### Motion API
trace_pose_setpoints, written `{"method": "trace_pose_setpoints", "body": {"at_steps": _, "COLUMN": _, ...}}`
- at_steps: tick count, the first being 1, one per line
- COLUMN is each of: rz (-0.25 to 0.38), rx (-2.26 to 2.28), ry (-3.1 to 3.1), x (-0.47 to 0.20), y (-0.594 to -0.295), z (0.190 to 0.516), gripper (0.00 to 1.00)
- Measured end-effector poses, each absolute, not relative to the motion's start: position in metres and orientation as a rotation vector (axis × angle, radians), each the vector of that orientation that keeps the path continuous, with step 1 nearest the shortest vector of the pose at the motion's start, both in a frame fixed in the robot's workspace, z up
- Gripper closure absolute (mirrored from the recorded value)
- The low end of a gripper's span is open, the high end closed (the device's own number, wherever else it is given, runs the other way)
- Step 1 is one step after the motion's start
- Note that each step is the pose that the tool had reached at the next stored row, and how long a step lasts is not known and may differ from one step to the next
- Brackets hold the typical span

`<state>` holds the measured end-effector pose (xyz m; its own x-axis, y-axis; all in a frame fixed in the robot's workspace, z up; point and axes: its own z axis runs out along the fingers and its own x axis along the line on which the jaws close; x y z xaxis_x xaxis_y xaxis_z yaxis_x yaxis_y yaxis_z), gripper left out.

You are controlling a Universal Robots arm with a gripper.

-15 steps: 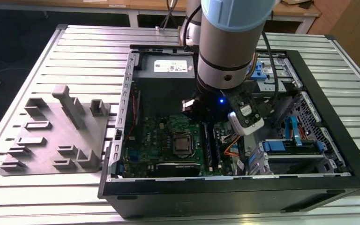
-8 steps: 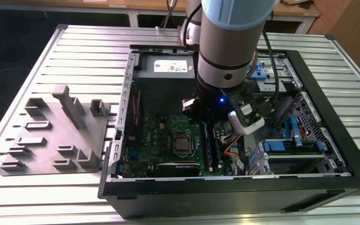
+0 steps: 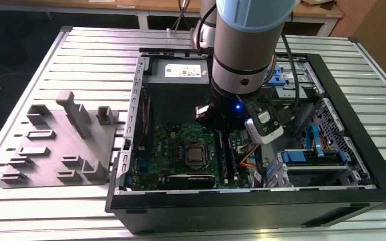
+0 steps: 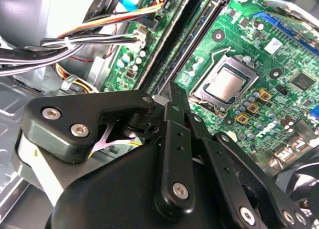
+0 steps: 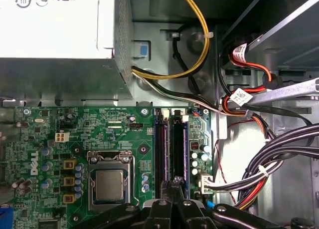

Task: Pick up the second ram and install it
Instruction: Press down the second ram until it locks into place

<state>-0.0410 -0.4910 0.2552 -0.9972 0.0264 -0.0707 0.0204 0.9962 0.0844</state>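
First wrist view, gripper [image 5: 175, 183] pinched shut – over second ram [image 5: 177, 151], seated in mobo [image 5: 99, 134] slot

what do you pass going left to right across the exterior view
holder tray → case's left wall → cpu socket → ram slots → orange cables → blue-handled drive cage → case's right wall

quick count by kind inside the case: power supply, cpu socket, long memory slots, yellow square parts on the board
power supply: 1
cpu socket: 1
long memory slots: 4
yellow square parts: 3
total: 9
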Motion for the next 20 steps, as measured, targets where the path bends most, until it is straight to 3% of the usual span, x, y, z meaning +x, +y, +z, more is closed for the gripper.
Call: {"method": "trace_pose_setpoints", "body": {"at_steps": 20, "rz": 0.130, "rx": 0.036, "ry": 3.067, "x": -0.041, "y": -0.467, "z": 0.254, "gripper": 0.93}}
